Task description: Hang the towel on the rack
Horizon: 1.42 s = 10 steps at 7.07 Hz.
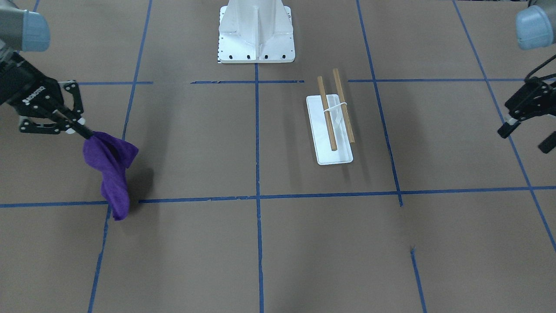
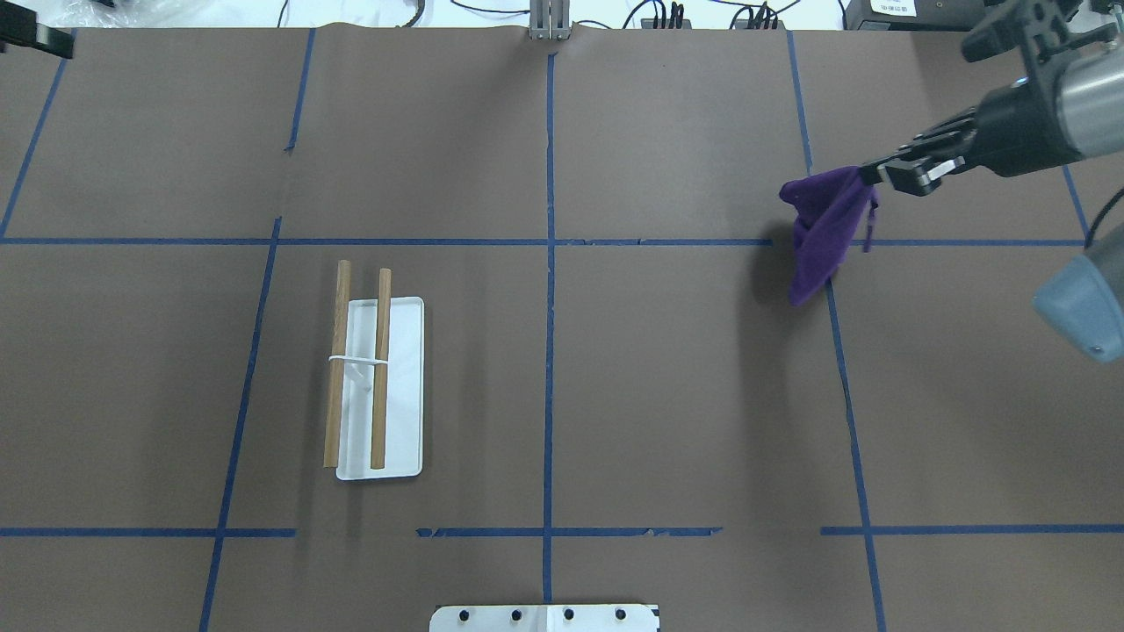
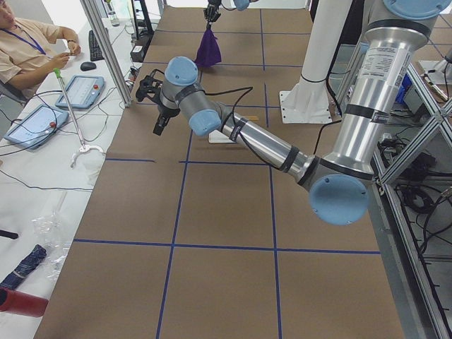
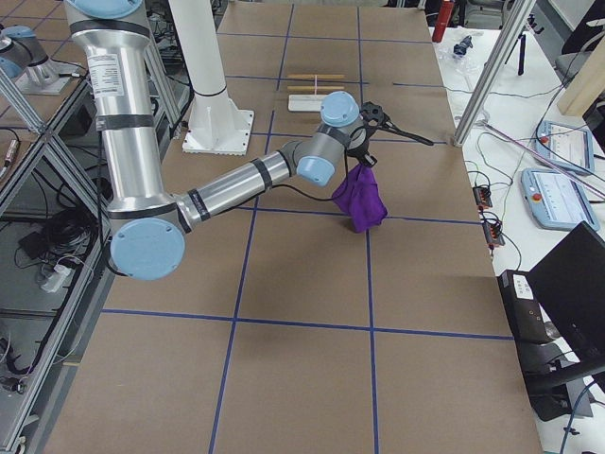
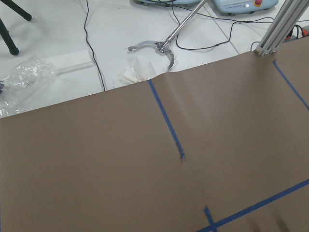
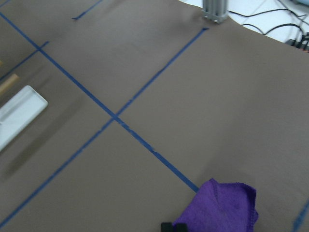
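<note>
The purple towel [image 1: 114, 174] hangs from my right gripper [image 1: 87, 132], which is shut on its top corner; the lower end is in the air above the table. It also shows in the overhead view [image 2: 821, 233], in the exterior right view [image 4: 361, 200] and in the right wrist view [image 6: 222, 208]. The rack [image 1: 334, 156] lies well apart, its two wooden rods over a white base [image 2: 406, 395]. My left gripper [image 1: 527, 137] hovers open and empty at the table's far side, away from the rack.
The white ribbed pedestal [image 1: 256, 34] stands at the robot's side of the table. Blue tape lines [image 2: 549, 263] cross the brown table cover. An operator [image 3: 28, 42] sits beyond the table edge with tablets and cables.
</note>
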Tool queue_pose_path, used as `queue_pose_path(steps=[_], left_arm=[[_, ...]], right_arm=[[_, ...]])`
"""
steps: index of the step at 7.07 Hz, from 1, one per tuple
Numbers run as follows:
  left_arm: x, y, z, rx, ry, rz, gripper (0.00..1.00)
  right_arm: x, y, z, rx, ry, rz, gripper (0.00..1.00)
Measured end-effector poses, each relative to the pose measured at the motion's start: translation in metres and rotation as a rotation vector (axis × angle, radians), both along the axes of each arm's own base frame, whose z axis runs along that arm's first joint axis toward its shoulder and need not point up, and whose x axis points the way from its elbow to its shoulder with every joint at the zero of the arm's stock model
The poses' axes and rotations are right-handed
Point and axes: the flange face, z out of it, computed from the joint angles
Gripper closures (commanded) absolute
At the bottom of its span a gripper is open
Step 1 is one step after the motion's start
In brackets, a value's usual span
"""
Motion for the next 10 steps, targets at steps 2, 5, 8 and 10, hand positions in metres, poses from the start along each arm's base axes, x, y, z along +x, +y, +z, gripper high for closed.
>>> queue_pose_path(steps=[2, 5, 8, 10], left_arm=[[0.101, 0.007, -0.063, -0.186, 0.123, -0.047, 0.18], [0.209, 0.03, -0.125, -0.448, 0.194, -0.118, 0.3], [0.274, 0.055, -0.156, -0.698, 0.206, -0.233, 0.29], [0.315, 0.08, -0.173, -0.778, 0.217, -0.235, 0.29]], right_arm=[[-0.061, 0.014, -0.071, 0.062, -0.078, -0.069, 1.0], [-0.115, 0.047, -0.135, 0.164, -0.145, -0.084, 1.0], [-0.134, 0.075, -0.166, 0.217, -0.19, -0.086, 1.0], [-0.141, 0.089, -0.176, 0.237, -0.208, -0.075, 1.0]])
